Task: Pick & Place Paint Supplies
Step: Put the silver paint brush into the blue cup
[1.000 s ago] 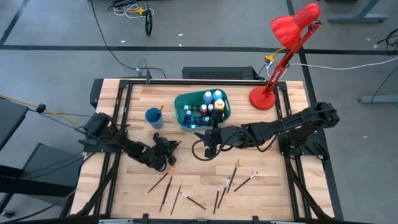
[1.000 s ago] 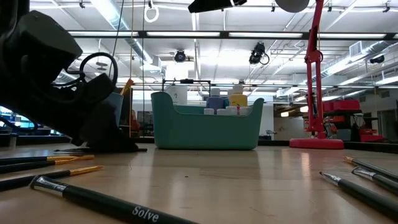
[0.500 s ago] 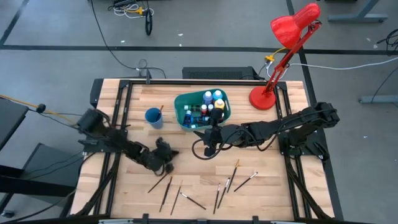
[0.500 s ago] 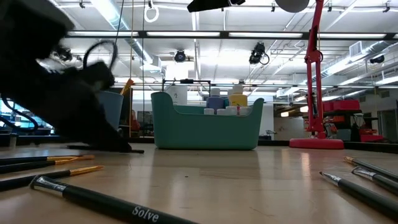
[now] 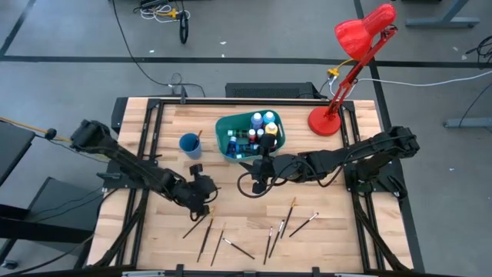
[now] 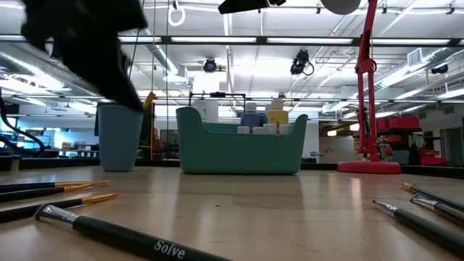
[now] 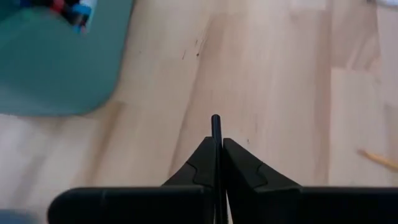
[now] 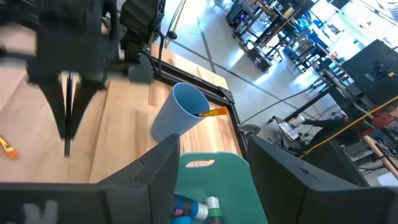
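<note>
The left claw (image 7: pixel 217 163) pinches a thin dark brush (image 7: pixel 216 134) between its pressed-together fingers (image 7: pixel 202 165), the brush's end sticking out past the tips, above bare wood just beside the teal bin (image 7: pixel 59 59). From above, this claw (image 5: pixel 201 191) hangs over the table (image 5: pixel 338 231) in front of the blue cup (image 5: pixel 190 145), which has one brush standing in it.

The right claw (image 8: pixel 214 168) is about half open (nothing between its fingers) and sits at the bin's near edge (image 5: pixel 244 146).

Paint bottles (image 5: pixel 261 127) fill the bin. More brushes (image 5: pixel 278 227) lie scattered along the table's front. A red lamp (image 5: pixel 350 58) stands at the back right.
</note>
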`<state>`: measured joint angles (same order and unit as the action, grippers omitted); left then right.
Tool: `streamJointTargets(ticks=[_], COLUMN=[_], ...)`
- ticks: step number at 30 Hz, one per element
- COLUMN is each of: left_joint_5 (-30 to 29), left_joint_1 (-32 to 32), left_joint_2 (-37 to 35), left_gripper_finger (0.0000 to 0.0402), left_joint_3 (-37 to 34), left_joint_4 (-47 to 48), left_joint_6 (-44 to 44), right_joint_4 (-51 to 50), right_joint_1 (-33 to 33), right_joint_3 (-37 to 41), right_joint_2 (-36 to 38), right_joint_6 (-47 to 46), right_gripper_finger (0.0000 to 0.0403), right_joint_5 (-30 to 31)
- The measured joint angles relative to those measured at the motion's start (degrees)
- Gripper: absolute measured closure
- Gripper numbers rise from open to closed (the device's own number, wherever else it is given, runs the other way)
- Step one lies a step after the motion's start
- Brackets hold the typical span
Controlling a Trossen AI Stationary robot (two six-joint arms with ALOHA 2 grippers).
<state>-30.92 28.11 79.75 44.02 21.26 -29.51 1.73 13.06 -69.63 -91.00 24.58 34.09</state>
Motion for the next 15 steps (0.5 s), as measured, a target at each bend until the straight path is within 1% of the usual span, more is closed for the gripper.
streamJointTargets(ticks=[3, 7, 9, 11, 13, 15], left_joint_5=[2.38, 3.85, 4.51, 5.34, 6.14, 7.23], left_joint_1=[-1.14, -4.16, -6.14, -8.57, -11.38, -14.49], left_joint_2=[0.11, 0.73, 0.72, 0.70, 0.70, 0.63], left_gripper_finger=[0.0385, 0.0385, 0.0385, 0.0385, 0.0385, 0.0385], left_joint_3=[10.56, 22.52, 26.80, 29.45, 30.97, 30.99], left_joint_4=[18.05, 36.92, 42.73, 47.56, 51.71, 54.50], left_joint_6=[5.11, 13.45, 18.81, 24.65, 31.20, 38.10], right_joint_4=[0.30, 0.29, 0.32, 0.33, 0.36, 0.39], right_joint_1=[0.00, 0.00, 0.00, 0.00, 0.00, 0.00], right_joint_3=[0.00, 0.00, 0.00, 0.00, 0.00, 0.00], right_joint_2=[0.00, 0.00, 0.00, 0.00, 0.00, 0.00], right_joint_6=[0.00, -0.02, -0.02, -0.02, -0.03, -0.04], right_gripper_finger=[0.0211, 0.0211, 0.0211, 0.0211, 0.0211, 0.0211], right_joint_5=[0.00, 0.00, 0.00, -0.02, -0.02, -0.15])
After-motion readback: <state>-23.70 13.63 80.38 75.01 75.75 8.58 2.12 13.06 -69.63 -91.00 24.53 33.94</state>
